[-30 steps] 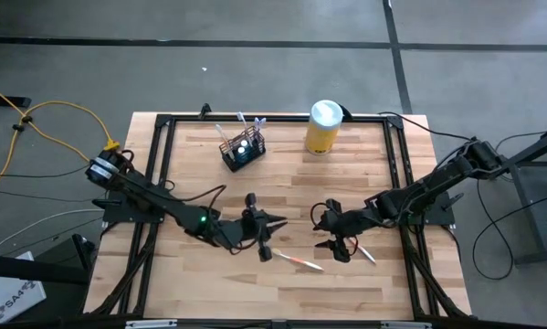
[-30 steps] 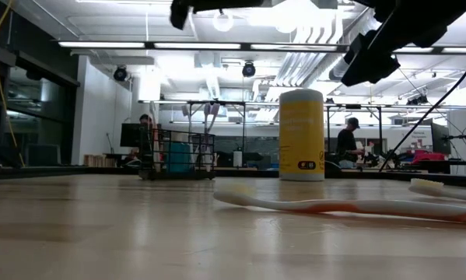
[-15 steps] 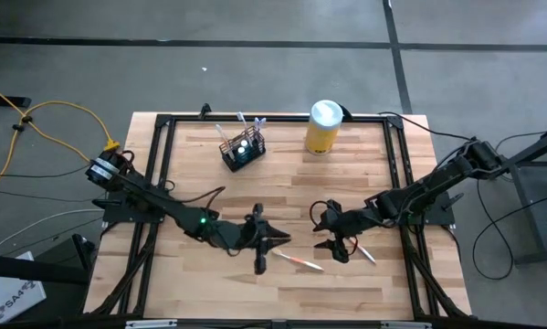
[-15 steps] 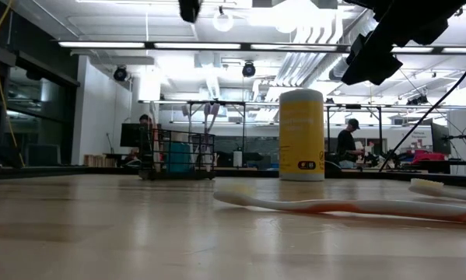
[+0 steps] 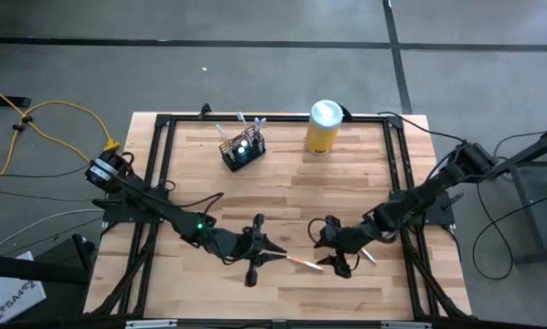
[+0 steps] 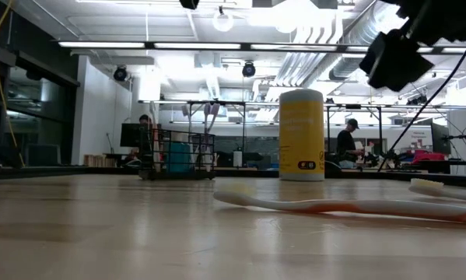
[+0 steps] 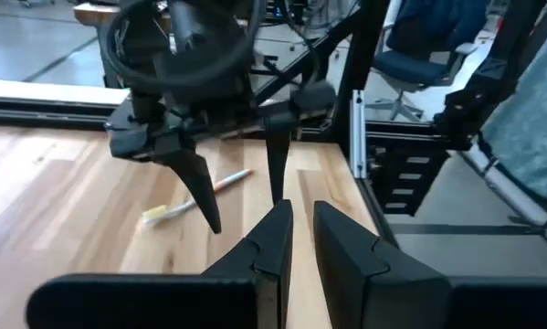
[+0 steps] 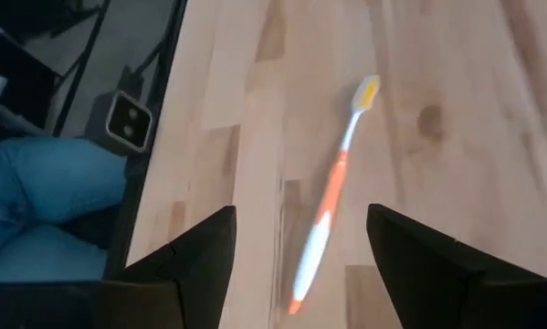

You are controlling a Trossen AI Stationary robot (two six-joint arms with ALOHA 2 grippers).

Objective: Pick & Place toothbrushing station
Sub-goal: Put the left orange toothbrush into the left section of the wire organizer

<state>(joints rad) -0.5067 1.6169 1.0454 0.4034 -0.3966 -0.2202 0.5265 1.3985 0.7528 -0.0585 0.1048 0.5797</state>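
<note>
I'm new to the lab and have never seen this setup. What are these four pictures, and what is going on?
Two dark robot arms work at a wooden table. One picture looks straight down, one looks level across the tabletop, and two come from cameras on the arms' wrists. At the back stand a black wire-mesh holder and a yellow canister. An orange toothbrush lies near the front, a second toothbrush beside it. The right gripper hangs open over the orange one; the left gripper sits nearly closed close by. Neither holds anything.

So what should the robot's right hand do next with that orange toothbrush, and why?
Probably lower straight down and close. The right gripper hovers with open fingers on either side of the orange toothbrush, which lies flat on the table, not yet touched.
</note>
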